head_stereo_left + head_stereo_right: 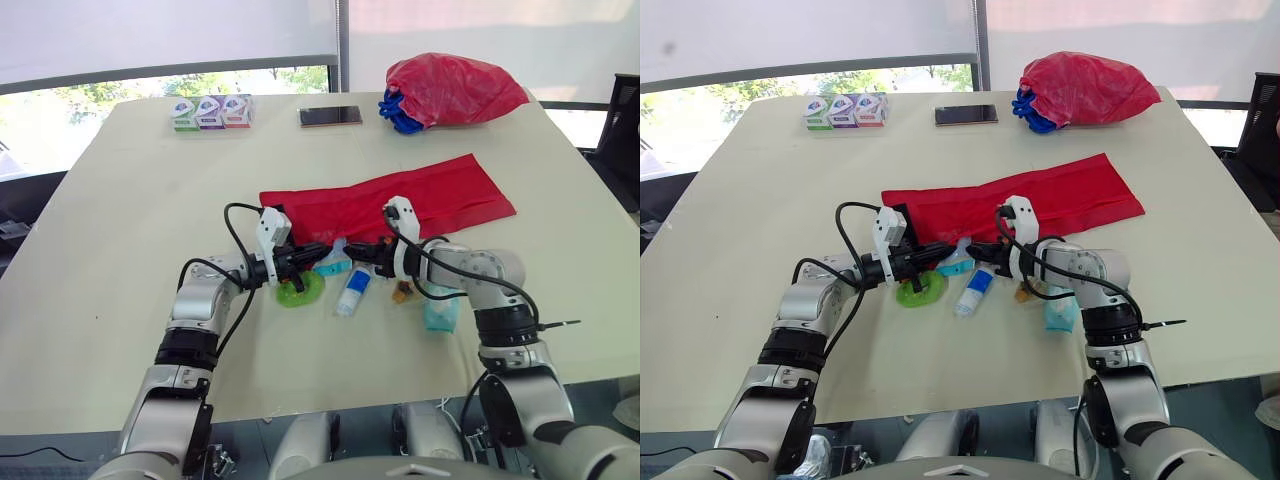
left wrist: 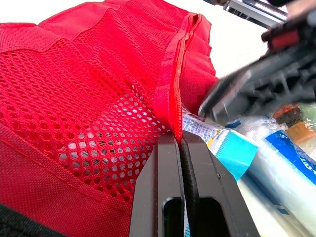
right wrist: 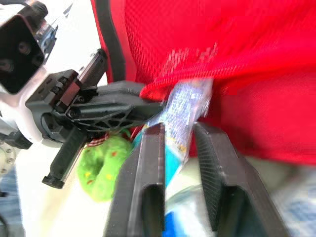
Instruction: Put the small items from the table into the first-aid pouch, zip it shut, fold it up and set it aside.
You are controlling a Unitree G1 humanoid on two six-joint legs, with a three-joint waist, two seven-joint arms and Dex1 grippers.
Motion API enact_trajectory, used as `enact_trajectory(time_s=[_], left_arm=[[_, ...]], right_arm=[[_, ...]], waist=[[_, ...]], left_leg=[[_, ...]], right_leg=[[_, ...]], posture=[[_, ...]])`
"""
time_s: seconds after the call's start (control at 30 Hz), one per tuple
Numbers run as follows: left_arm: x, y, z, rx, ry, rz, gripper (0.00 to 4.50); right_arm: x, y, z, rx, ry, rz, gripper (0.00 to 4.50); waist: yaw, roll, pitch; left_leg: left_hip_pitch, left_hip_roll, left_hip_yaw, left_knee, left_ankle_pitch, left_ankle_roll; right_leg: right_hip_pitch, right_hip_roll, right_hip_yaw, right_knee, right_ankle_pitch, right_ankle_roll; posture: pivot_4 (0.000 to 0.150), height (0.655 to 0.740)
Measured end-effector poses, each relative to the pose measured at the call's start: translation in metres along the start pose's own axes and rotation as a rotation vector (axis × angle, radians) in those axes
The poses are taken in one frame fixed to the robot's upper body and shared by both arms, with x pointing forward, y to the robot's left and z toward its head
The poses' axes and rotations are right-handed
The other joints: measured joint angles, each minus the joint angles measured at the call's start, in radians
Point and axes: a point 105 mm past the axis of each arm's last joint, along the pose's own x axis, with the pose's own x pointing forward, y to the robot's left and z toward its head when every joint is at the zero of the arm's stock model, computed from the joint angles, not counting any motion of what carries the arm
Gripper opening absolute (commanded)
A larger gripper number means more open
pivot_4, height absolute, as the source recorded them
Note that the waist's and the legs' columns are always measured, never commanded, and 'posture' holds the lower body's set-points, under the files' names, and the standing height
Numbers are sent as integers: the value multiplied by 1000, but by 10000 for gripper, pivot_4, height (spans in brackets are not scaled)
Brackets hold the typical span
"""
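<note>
The left gripper (image 2: 180,140) is pinched closed on the zip edge of the red mesh first-aid pouch (image 1: 400,205), likely lifting its mouth open, while the right gripper (image 3: 177,132) is closing around a blue-and-white sachet (image 3: 186,106) at that opening. The pouch lies across the middle of the pale table (image 1: 120,200).
</note>
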Motion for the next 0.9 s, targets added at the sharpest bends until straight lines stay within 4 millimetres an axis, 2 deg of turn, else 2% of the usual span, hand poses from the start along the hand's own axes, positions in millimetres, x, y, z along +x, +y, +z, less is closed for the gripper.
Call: enact_trajectory(time_s=[0.27, 0.47, 0.63, 0.9], left_arm=[[1, 0, 0, -4, 1, -1, 0], [2, 0, 0, -9, 0, 0, 0], [2, -1, -1, -10, 1, 1, 0], [2, -4, -4, -8, 5, -3, 0]], right_arm=[[2, 11, -4, -207, 44, 29, 418], [16, 12, -25, -359, 143, -8, 418], [21, 3, -22, -415, 137, -60, 418], [39, 7, -15, -430, 89, -70, 418]], waist=[[1, 0, 0], [3, 0, 0], [4, 0, 0], [2, 0, 0]], left_leg=[[0, 0, 0, 0, 0, 0], [0, 0, 0, 1, 0, 0], [0, 0, 0, 1, 0, 0], [0, 0, 0, 0, 0, 0]], right_leg=[[0, 0, 0, 0, 0, 0], [0, 0, 0, 0, 0, 0], [0, 0, 0, 0, 0, 0], [0, 0, 0, 0, 0, 0]], posture=[[1500, 7400], [1500, 7400], [1500, 7400], [1500, 7400]])
